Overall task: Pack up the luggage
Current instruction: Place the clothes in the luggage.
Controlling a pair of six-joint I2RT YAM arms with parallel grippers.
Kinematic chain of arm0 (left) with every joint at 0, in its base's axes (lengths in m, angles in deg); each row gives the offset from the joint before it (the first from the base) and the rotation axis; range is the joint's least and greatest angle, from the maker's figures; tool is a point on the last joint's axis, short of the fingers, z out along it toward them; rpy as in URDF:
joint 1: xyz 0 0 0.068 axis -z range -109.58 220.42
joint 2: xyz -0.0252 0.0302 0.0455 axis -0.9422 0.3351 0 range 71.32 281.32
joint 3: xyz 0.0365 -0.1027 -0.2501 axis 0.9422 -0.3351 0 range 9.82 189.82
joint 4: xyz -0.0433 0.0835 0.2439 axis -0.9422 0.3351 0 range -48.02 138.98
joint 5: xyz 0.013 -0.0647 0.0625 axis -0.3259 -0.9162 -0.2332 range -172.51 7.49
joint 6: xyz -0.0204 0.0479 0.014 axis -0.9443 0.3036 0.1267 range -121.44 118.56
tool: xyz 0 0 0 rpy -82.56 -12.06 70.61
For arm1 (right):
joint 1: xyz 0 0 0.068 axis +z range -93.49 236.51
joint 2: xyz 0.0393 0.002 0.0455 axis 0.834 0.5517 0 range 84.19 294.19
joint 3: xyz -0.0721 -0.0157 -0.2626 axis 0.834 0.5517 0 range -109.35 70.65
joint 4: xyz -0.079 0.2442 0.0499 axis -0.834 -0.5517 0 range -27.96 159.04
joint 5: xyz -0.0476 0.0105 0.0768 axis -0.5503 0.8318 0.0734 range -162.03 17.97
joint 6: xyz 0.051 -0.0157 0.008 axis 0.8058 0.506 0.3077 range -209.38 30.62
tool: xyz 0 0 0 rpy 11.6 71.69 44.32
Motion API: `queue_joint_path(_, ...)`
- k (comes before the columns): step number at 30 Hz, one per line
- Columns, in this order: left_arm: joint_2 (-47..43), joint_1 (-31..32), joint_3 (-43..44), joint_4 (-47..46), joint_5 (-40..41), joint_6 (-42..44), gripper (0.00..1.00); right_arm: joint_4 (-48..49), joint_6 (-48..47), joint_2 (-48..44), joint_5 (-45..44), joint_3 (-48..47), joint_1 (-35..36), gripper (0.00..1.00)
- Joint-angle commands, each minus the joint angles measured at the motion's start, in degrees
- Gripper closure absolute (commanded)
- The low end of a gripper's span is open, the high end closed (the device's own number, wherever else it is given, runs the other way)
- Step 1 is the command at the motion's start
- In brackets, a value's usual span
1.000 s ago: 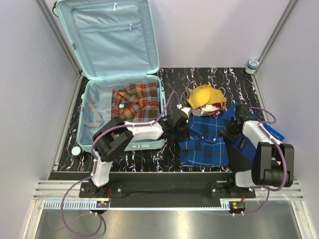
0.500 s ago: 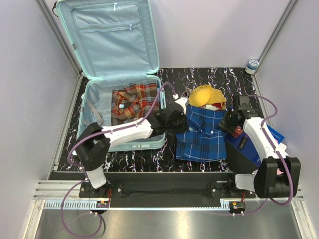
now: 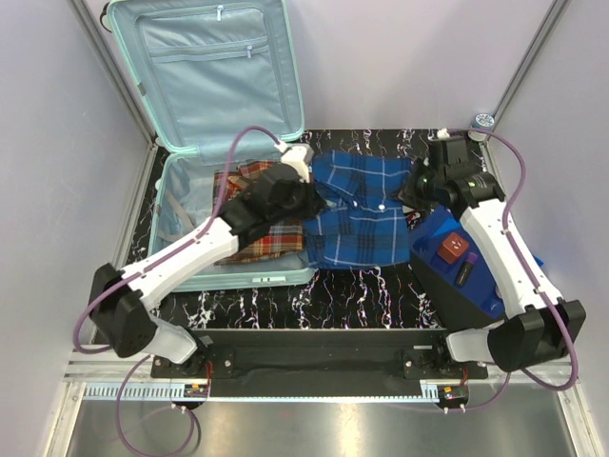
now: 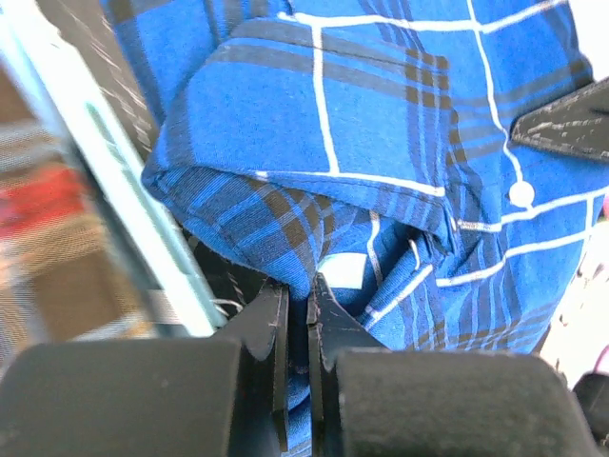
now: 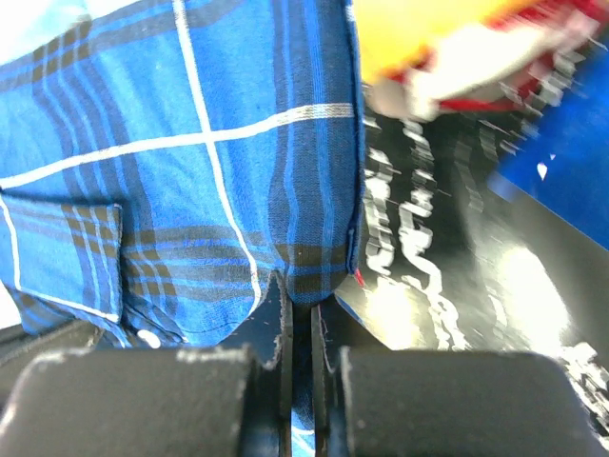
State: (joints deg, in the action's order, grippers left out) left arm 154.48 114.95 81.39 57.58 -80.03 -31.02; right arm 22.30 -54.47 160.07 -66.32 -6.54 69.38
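The luggage (image 3: 214, 76) lies open at the back left, its lid leaning on the wall, with a red plaid shirt (image 3: 255, 243) in its base. A blue plaid shirt (image 3: 362, 214) hangs spread between both grippers, its left part over the luggage's right rim (image 4: 124, 200). My left gripper (image 3: 303, 195) is shut on the shirt's left edge, and the fold (image 4: 310, 295) is pinched between its fingers. My right gripper (image 3: 411, 190) is shut on the right edge, the cloth (image 5: 302, 300) clamped in the jaws.
An open blue-lined box (image 3: 457, 262) with a small red box in it lies under the right arm. A small jar (image 3: 483, 121) stands at the back right corner. A blurred yellow and red item (image 5: 428, 29) lies past the shirt in the right wrist view. Walls close in left and right.
Both arms have stretched away from the near edge and swung left, lifting the blue shirt off the table and carrying it over the luggage's right rim. It now hides the yellow item.
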Motion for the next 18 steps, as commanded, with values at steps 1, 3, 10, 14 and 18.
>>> queue_joint_path(1,-4.93,-4.8,0.15,0.22,1.03,2.69,1.0,-0.37,-0.29,5.93,0.35,-8.49,4.18,1.0)
queue_joint_path(3,-6.25,-7.61,-0.2,1.45,1.03,3.39,1.0,-0.11,-0.37,8.14,-0.09,-12.09,6.63,1.0)
queue_joint_path(10,-10.11,-16.22,-1.26,4.88,-0.11,5.67,1.0,1.21,-0.46,18.85,0.26,-22.12,12.8,1.0)
queue_joint_path(14,-11.78,-21.84,-2.66,6.73,-0.28,6.9,1.0,1.21,-0.73,24.04,0.44,-28.52,15.7,1.0)
queue_joint_path(18,-12.14,-27.12,-4.24,7.52,-1.95,7.96,1.0,1.21,-0.64,28.88,1.4,-33.19,17.72,1.0)
